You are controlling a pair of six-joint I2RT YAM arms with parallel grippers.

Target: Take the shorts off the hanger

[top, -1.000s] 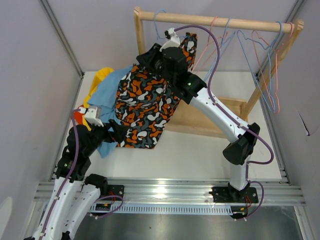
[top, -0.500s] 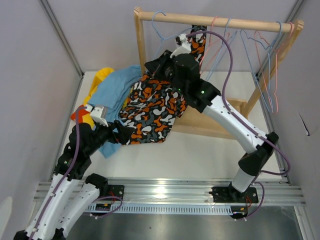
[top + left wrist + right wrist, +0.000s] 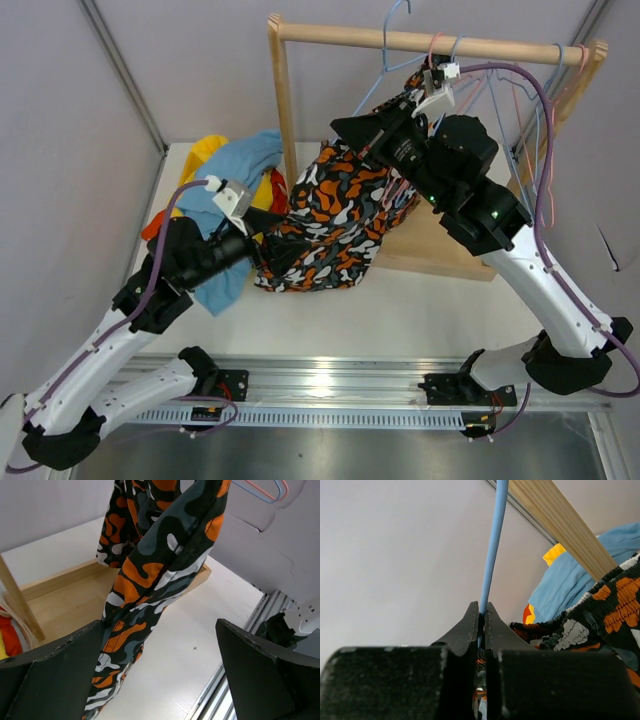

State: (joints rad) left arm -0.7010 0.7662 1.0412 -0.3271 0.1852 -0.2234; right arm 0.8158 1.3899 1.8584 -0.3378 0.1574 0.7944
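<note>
The black-orange-white blotch shorts hang from a blue hanger below the wooden rack's top bar. My right gripper is shut on the hanger's blue wire, with the shorts' waistband beside it. My left gripper is open at the shorts' lower hem. In the left wrist view its jaws stand wide apart, and the fabric hangs against the left finger. Light blue, yellow and red-orange shorts lie piled at the back left. The dark blue pair is out of view.
Several bare wire hangers hang at the rack's right end. The rack's wooden base lies on the table behind the shorts, and its left post stands by the pile. A metal rail runs along the near edge.
My right gripper has carried the hanger and blotch shorts rightward and higher along the rack. My left arm has reached forward and right, following the shorts' hem.
</note>
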